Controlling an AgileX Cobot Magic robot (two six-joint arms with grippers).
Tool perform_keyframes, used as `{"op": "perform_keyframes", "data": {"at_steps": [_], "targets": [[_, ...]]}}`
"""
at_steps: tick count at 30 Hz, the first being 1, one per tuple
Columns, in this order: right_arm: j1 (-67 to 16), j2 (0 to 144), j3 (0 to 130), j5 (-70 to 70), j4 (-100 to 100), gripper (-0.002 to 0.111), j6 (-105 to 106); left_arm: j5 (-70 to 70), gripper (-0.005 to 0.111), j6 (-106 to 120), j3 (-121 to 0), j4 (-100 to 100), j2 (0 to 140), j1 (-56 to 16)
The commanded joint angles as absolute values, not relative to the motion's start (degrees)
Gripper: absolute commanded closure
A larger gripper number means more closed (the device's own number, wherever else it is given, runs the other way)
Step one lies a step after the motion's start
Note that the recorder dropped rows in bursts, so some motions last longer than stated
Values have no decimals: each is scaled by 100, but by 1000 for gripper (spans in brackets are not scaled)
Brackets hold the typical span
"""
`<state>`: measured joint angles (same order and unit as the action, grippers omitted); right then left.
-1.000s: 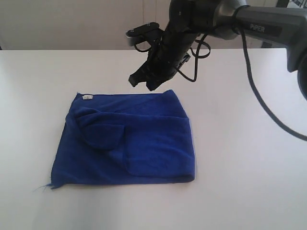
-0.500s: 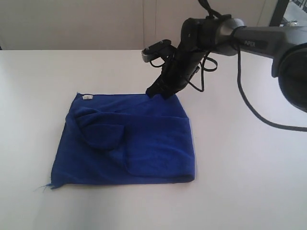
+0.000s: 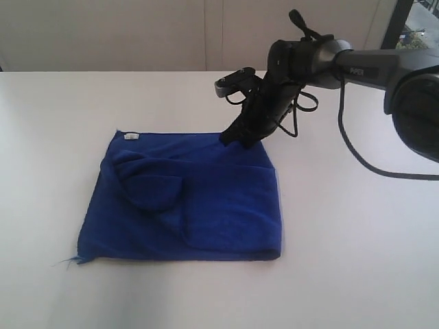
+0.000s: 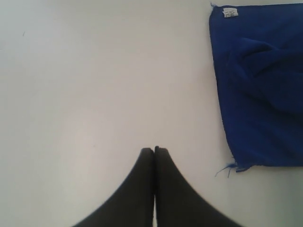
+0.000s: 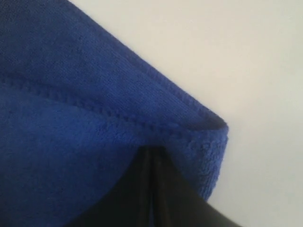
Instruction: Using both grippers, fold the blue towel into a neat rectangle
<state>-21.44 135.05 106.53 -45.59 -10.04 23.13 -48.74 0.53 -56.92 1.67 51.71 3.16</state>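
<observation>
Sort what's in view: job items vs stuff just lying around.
Job:
- towel
- right gripper, shut, tips at the towel's far edge
- left gripper, shut, over the table beside the towel

Not job:
- nothing loose that I can see
- only the table and the wall behind

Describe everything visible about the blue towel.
The blue towel lies on the white table: fuzzy cloth folded into a rough rectangle, a rumpled bulge on its left half. White label at the far left corner, loose threads at the near left. The shut right gripper touches its far edge near the right corner.
</observation>
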Motion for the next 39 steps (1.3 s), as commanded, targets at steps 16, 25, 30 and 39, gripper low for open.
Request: {"op": "perform_keyframes", "data": {"at_steps": [16,25,30,39], "targets": [[-1528,13513,10522,-6440,0,108,649,-4908,107,0,-5715,167,5137,335],[-1528,13117,9393,-6089,54,108,341,-4908,107,0,-5715,167,5137,335],[-1528,12655,8755,-5975,54,108,270,-4908,107,0,-5715,167,5137,335],[-1539,11833,7763,-5756,0,108,213,-4908,107,0,-5715,167,5137,335]]}}
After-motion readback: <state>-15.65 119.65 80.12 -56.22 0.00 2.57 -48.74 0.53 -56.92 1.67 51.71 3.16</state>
